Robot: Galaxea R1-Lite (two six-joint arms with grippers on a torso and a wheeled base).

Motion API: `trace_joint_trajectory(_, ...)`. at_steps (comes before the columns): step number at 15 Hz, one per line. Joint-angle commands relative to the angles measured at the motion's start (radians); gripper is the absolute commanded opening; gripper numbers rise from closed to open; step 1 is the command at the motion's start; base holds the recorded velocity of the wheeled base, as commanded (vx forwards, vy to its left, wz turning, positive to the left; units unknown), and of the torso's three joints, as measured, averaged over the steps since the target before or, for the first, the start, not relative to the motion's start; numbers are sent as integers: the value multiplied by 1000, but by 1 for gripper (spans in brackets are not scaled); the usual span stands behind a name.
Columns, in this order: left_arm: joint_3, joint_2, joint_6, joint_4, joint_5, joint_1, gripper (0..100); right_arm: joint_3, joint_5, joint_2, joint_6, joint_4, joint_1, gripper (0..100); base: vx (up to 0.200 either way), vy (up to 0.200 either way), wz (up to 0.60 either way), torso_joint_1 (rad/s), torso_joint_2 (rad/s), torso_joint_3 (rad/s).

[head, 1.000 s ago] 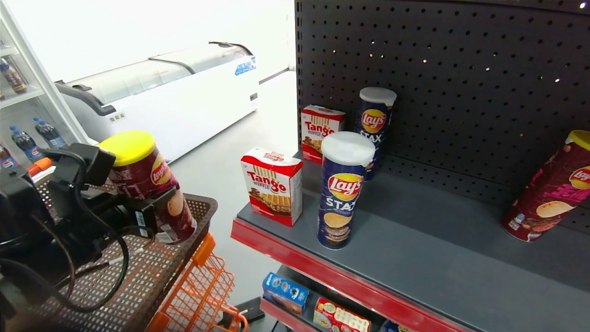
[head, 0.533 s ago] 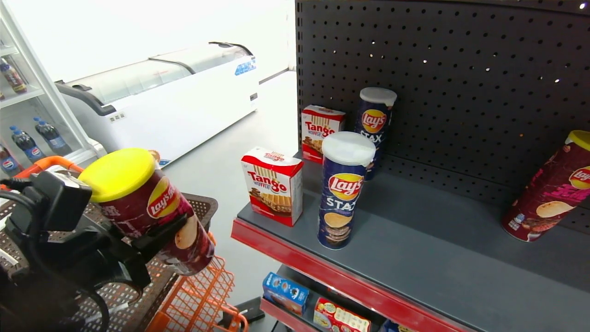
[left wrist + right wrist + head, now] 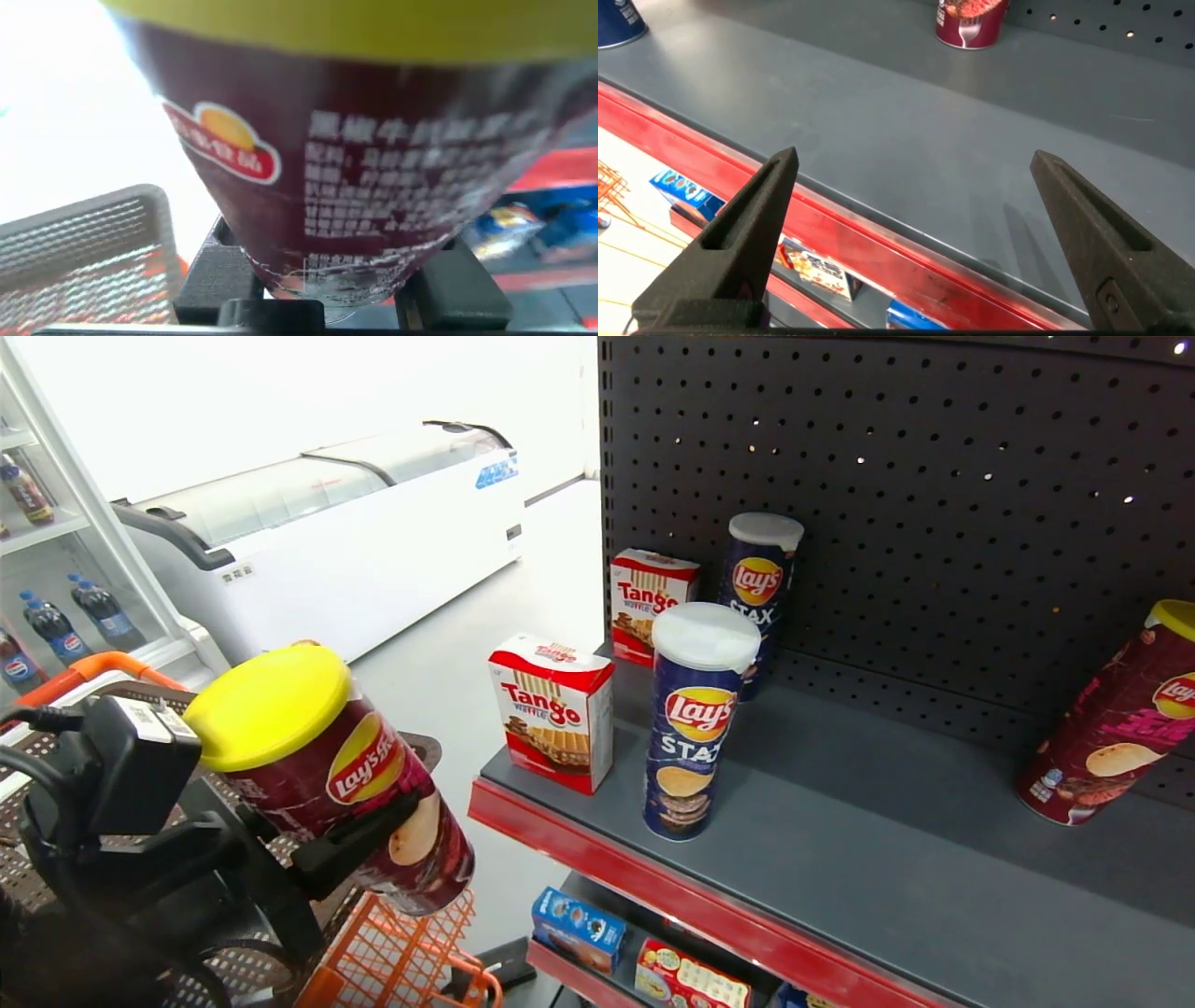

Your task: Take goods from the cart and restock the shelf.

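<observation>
- Across the aisle I see a long white chest freezer [image 3: 373,551] with curved sliding glass lids [image 3: 280,495].
- The floor [image 3: 448,681] between is pale grey, smooth and glossy.
- On my far left stands a white-framed drinks cooler [image 3: 93,518], with dark bottles [image 3: 103,607] on its shelves.
- The wall [image 3: 280,392] behind the freezer is washed out by strong white light.

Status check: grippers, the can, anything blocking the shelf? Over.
Left gripper shut on maroon chip can, above cart. Right gripper open over shelf edge. Wafer box, blue can at shelf's near corner, possibly in path.
</observation>
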Motion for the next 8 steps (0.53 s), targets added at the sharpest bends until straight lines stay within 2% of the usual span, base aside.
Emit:
trace_joint_trajectory(1, -5, 17, 1, 1, -42, -2, 0, 0, 1, 0, 0, 0, 0, 100, 0, 0, 0, 0, 0, 0)
trace_joint_trajectory(2, -2, 17, 1, 1, -62, -2, 0, 0, 1, 0, 0, 0, 0, 100, 0, 0, 0, 0, 0, 0)
trace_joint_trajectory(3, 2, 18, 2, 1, -114, 0, 0, 0, 2, 0, -2, 1, 0, 100, 0, 0, 0, 0, 0, 0)
trace_joint_trajectory(5, -9, 23, 4, 1, -123, -8, 0, 0, 2, 0, -2, 0, 0, 100, 0, 0, 0, 0, 0, 0)
trace_joint_trajectory(6, -7, 21, 4, 2, -123, -52, 0, 0, 2, 0, -2, 0, 0, 100, 0, 0, 0, 0, 0, 0)
trace_joint_trajectory(8, -10, 23, 2, 2, -125, -94, 0, 0, 2, 0, -2, 0, 0, 100, 0, 0, 0, 0, 0, 0)
